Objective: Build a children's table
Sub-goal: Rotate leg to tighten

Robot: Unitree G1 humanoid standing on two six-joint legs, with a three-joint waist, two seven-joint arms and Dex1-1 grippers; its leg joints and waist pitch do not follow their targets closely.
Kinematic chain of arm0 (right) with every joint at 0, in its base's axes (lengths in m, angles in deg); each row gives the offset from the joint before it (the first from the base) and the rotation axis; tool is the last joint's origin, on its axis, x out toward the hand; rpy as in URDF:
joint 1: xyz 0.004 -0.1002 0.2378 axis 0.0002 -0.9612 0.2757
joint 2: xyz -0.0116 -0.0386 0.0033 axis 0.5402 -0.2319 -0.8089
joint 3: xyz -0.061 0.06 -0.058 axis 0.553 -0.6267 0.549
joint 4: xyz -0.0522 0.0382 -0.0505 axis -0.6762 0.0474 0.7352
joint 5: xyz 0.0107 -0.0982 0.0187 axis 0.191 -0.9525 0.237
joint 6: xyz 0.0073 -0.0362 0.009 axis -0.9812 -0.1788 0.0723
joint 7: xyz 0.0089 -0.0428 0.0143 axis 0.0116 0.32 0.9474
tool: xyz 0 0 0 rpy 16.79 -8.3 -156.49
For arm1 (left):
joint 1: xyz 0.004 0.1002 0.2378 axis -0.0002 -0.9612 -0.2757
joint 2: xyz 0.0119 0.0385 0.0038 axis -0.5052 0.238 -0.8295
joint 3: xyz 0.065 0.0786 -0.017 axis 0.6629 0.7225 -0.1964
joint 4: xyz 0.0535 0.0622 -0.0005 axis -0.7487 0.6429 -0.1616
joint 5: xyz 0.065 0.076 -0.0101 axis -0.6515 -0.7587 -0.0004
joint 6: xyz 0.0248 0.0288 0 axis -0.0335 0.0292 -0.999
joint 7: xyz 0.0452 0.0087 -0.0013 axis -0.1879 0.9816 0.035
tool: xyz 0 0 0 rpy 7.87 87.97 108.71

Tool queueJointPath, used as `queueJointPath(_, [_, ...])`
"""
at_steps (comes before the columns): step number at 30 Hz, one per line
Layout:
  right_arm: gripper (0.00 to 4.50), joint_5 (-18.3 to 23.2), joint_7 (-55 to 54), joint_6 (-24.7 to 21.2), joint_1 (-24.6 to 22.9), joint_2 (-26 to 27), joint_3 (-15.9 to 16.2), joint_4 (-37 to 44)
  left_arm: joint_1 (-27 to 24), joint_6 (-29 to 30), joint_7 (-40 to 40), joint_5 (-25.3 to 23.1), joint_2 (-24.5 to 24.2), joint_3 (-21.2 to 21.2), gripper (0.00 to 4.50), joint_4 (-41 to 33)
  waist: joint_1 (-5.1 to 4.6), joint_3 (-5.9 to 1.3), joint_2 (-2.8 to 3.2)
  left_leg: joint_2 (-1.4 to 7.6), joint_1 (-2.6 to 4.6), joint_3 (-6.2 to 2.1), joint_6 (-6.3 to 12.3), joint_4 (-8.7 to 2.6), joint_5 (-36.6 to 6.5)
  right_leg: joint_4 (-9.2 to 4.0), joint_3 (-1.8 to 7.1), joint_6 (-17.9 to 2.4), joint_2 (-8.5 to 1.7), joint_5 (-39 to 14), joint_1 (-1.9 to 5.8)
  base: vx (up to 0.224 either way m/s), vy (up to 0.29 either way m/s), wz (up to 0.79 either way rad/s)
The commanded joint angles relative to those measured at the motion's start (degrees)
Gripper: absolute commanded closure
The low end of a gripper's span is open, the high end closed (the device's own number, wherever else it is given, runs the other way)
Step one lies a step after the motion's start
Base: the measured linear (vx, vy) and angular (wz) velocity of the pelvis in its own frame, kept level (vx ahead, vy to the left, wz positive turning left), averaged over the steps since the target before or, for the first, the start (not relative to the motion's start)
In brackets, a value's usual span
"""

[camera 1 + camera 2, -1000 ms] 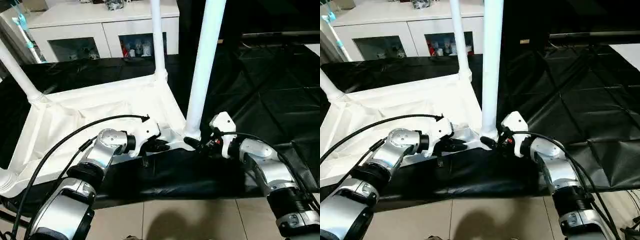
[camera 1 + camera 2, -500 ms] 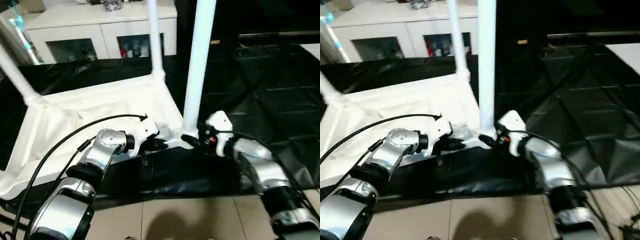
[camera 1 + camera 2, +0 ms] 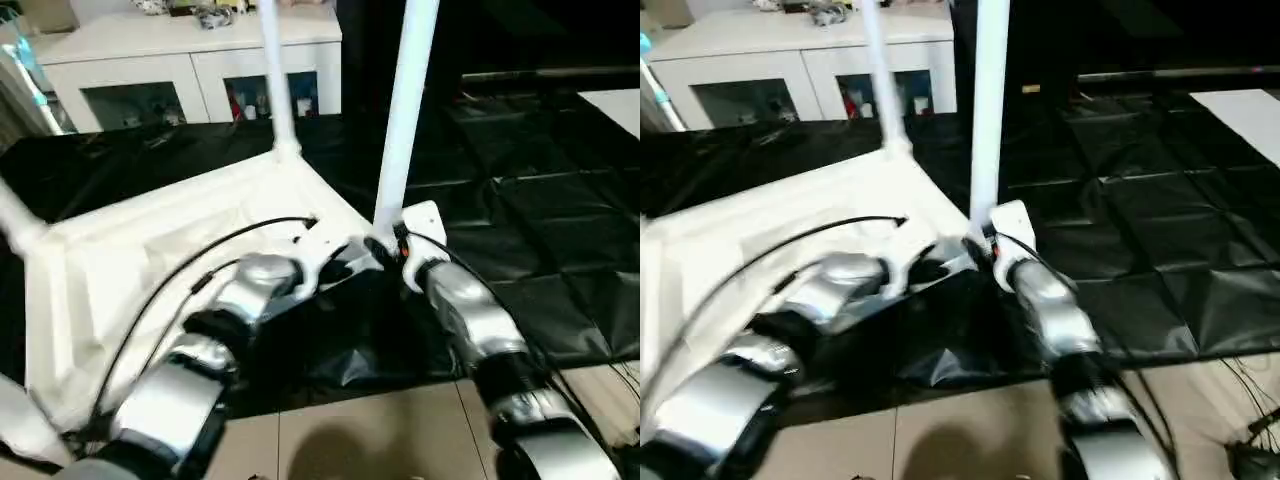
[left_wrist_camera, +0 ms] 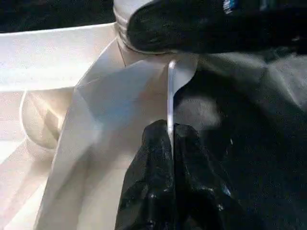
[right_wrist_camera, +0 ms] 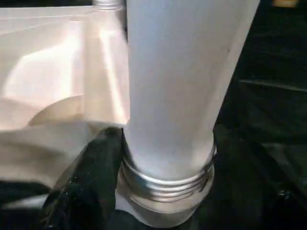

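Two head views give one scene: the white table top (image 3: 170,250) lies upside down on the black-covered work table (image 3: 520,200), raised rim upward, near the table's near edge and left of centre. Four legs show standing from its corners, the near left one only partly. The nearest leg (image 3: 405,110) rises upright from the near right corner socket, a second leg (image 3: 275,75) stands at the far right corner, and a third (image 3: 18,220) leans out at the far left corner. The left gripper (image 3: 345,262) reaches in over the near rim, just left of the nearest leg's base. The right gripper (image 3: 385,245) sits at the base of that leg from the right side. A white glass-door cabinet (image 3: 190,70) stands beyond the work table, and tiled floor (image 3: 380,440) shows at the near edge.

From the left wrist, the left gripper's two black fingers (image 4: 153,187) are pressed together on the thin upright edge of the top's rim (image 4: 171,96), pinching it between them. The other gripper's black finger crosses the leg's base just beyond.

From the right wrist, the right gripper's fingers (image 5: 91,177) stand on either side of the nearest leg's lower end, closed against it just above its threaded metal collar (image 5: 165,184), which sits at the corner socket.
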Motion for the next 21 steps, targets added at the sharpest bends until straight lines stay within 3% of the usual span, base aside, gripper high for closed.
queueJointPath(1, [1.8,-0.4,0.5,-1.4,-0.2,2.6,1.8,-1.4,1.2,-0.4,1.8,-0.9,1.1,0.0,4.5,0.5,-0.12,-3.35,-1.31,1.56,1.68,-1.8,1.13,-4.72,-23.5,-5.6,1.19,-8.5,-2.91,-28.1,1.48,0.0,0.0,0.0])
queueJointPath(6, [1.8,0.6,2.9,0.9,-0.6,3.4,1.6,-0.1,1.2,-1.5,1.0,-1.3,0.8,0.4,4.5,1.6,0.21,-3.54,-1.35,1.68,1.35,-1.66,2.53,-4.73,-20.9,-5.27,1.44,-9.4,-3.08,-25.1,1.79,0.0,0.0,0.0])
queueJointPath(7, [1.24,2.2,4.5,1.3,-1.0,3.2,0.9,1.1,1.0,-1.9,0.1,-1.3,0.2,0.5,4.5,1.8,0.31,-3.53,-1.39,1.68,1.3,-1.62,2.83,-4.74,-20.5,-5.27,1.47,-9.6,-3.08,-24.6,1.84,0.0,0.0,0.0])
queueJointPath(9, [1.11,2.5,5.0,1.5,-1.3,2.8,0.9,1.7,0.8,-2.1,-0.3,-1.2,-0.1,0.5,4.5,1.9,0.5,-3.58,-1.36,1.77,1.28,-1.64,2.98,-4.74,-20.0,-5.12,1.52,-9.8,-3.14,-24.1,1.91,0.0,0.0,0.0])
queueJointPath(12, [0.67,3.2,8.7,2.3,-2.3,0.6,1.0,3.9,0.1,-3.3,-2.6,-1.4,-1.5,0.9,4.5,1.6,0.85,-3.69,-1.42,1.88,1.16,-1.56,3.44,-4.75,-18.4,-4.79,1.6,-10.4,-3.11,-21.6,2.16,0.0,0.0,0.0])
queueJointPath(15, [0.56,2.0,15.9,3.6,-4.0,-3.9,3.7,7.2,-0.9,-4.9,-6.0,-1.8,-3.5,1.2,4.5,0.8,1.22,-3.7,-1.15,1.92,1.1,-1.48,3.94,-4.65,-17.4,-4.7,1.62,-10.9,-3.15,-20.1,2.27,0.0,0.0,0.0])
queueJointPath(17, [0.31,1.6,19.3,4.3,-4.9,-6.3,4.7,8.8,-1.5,-6.7,-8.9,-2.0,-4.6,1.8,4.5,0.1,1.34,-3.79,-1.43,1.91,0.85,-1.43,4.41,-4.56,-16.6,-4.55,1.61,-11.1,-3.15,-19.7,2.5,0.0,0.0,0.0])
queueJointPath(21, [0.31,3.9,27.5,5.3,-7.2,-11.0,4.4,12.7,-3.1,-10.3,-16.5,-1.0,-7.2,2.4,4.5,-2.0,1.59,-3.87,-1.24,2.16,0.74,-1.37,5.05,-4.5,-15.3,-4.24,1.63,-11.7,-3.1,-18.1,2.58,0.0,0.0,0.0])
